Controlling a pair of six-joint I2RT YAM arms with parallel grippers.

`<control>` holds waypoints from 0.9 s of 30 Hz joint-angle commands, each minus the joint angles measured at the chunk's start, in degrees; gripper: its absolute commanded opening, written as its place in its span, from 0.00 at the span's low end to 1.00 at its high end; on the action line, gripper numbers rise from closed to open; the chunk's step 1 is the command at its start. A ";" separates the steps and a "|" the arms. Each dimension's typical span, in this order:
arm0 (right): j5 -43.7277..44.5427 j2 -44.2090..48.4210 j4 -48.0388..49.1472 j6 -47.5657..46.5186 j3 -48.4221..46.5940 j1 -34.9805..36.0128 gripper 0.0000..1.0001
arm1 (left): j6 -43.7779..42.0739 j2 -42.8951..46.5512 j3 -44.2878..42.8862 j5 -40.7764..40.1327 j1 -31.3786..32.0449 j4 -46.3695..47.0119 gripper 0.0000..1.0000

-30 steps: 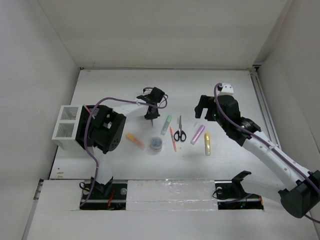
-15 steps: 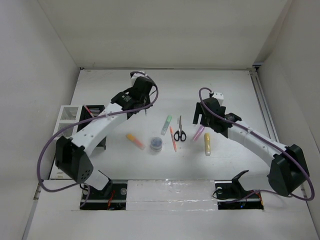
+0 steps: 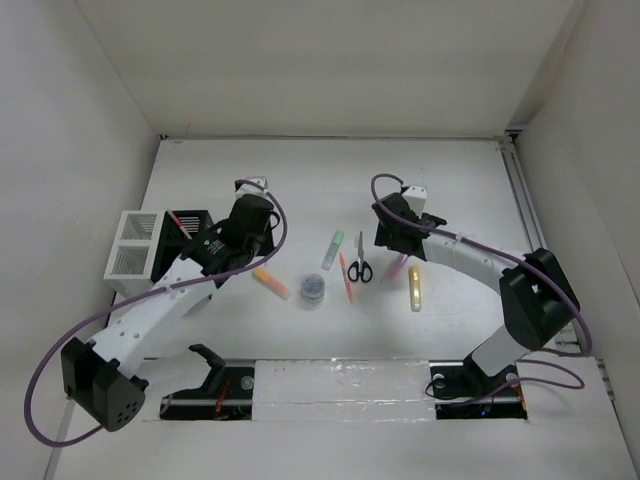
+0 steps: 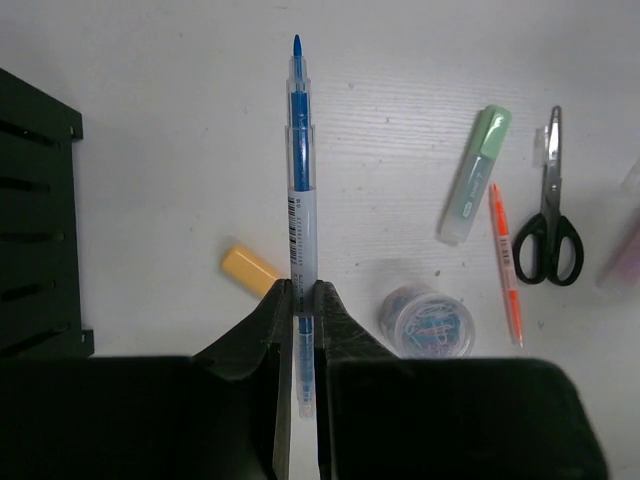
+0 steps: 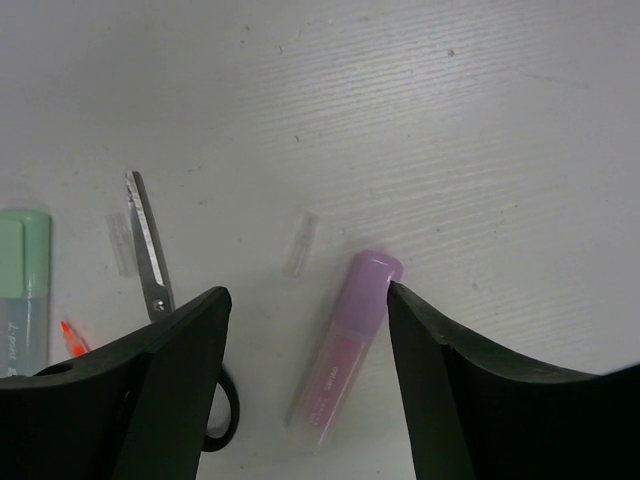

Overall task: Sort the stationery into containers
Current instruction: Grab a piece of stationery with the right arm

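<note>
While two arms shared the sorting, left gripper (image 4: 303, 300): pinched tight on the lower barrel of a thin clear-plastic pen with blue ink (image 4: 300, 180), tip pointing away from the wrist.
Pen's place: above the bare white worktop (image 4: 400, 60), just right of the black slatted square pen holder (image 4: 35, 220), toward the worktop's left edge.
Right gripper (image 5: 305, 297): jaws wide, hovering over a chunky pink highlighter (image 5: 345, 340) that lay right of centre, beside black-handled scissors (image 5: 150, 255).
Step in hand: apparently delivering the pen and reaching for the highlighter.
Next move: probably called for carrying the pen over the holder's open top, tipping it upright and letting go. The right fingers would have to close squarely across the highlighter's barrel.
</note>
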State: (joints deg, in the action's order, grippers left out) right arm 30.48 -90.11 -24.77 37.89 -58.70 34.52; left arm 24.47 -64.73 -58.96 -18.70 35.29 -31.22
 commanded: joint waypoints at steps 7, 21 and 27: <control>5.90 -9.02 -0.45 7.11 -9.15 2.74 0.68 | -1.44 4.61 2.35 3.22 0.31 5.03 0.00; 5.91 -13.17 -1.59 11.59 -9.16 3.27 0.61 | -1.44 6.19 2.88 6.57 0.31 6.09 0.00; 3.80 -13.69 2.10 11.59 -6.17 1.34 0.61 | -1.44 6.19 3.41 7.18 0.31 6.61 0.00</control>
State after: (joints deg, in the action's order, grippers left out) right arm 34.30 -103.31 -24.91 48.42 -65.73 36.75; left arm 23.79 -59.81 -56.25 -12.19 35.29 -26.02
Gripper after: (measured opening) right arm 0.612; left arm 0.036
